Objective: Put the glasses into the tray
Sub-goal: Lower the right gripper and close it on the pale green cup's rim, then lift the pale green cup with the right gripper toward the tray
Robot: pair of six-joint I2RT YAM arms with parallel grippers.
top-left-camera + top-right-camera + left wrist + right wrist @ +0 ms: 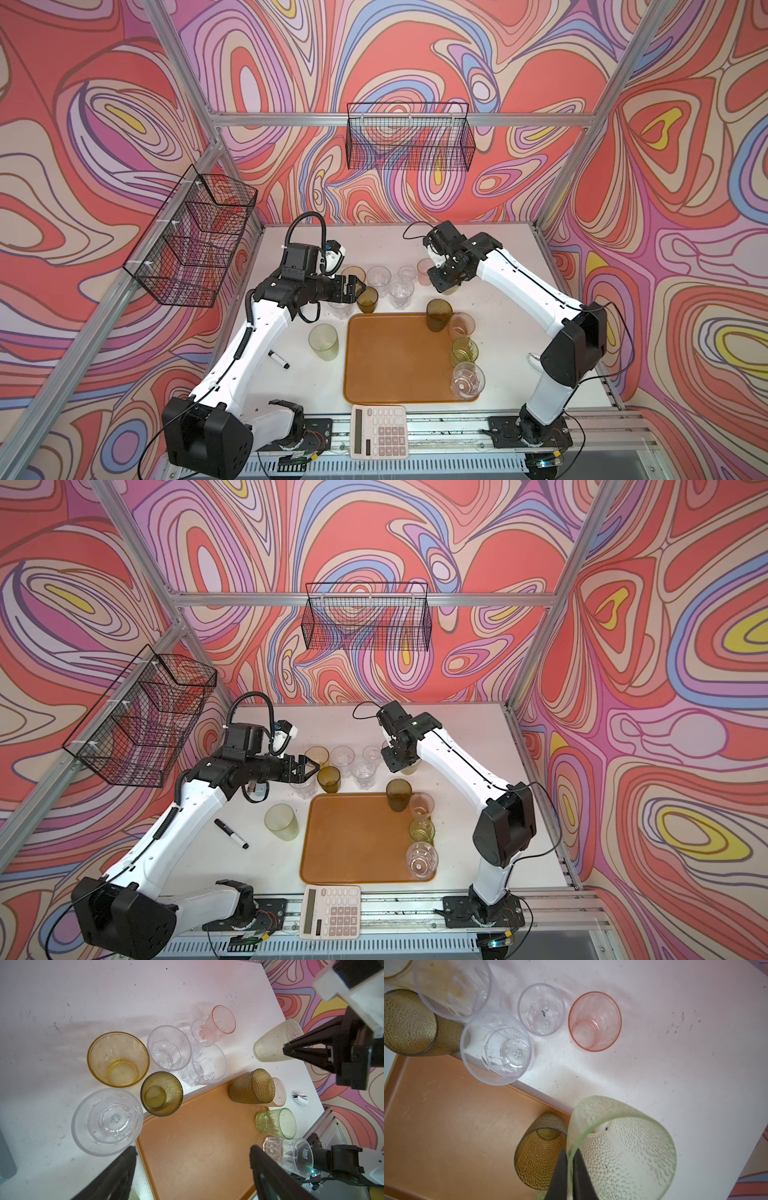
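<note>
The orange-brown tray (395, 365) (353, 845) lies at the table's middle front. Along its right side stand an olive-brown glass (438, 314), a pink one (461, 325), a green one (464, 351) and a clear one (467, 380). Behind it on the table stand several more glasses, clear, amber (118, 1059) and pink (595, 1021). My right gripper (570, 1152) is shut on the rim of a pale green dimpled glass (623, 1147) (272, 1041), held above the tray's far right corner. My left gripper (193, 1149) (357, 289) hangs open and empty beside another olive-brown glass (367, 299) (161, 1094).
A tall pale green glass (323, 341) stands left of the tray, with a black marker (279, 360) further left. A pale pink calculator (379, 431) lies at the front edge. Wire baskets (409, 137) hang on the back and left walls.
</note>
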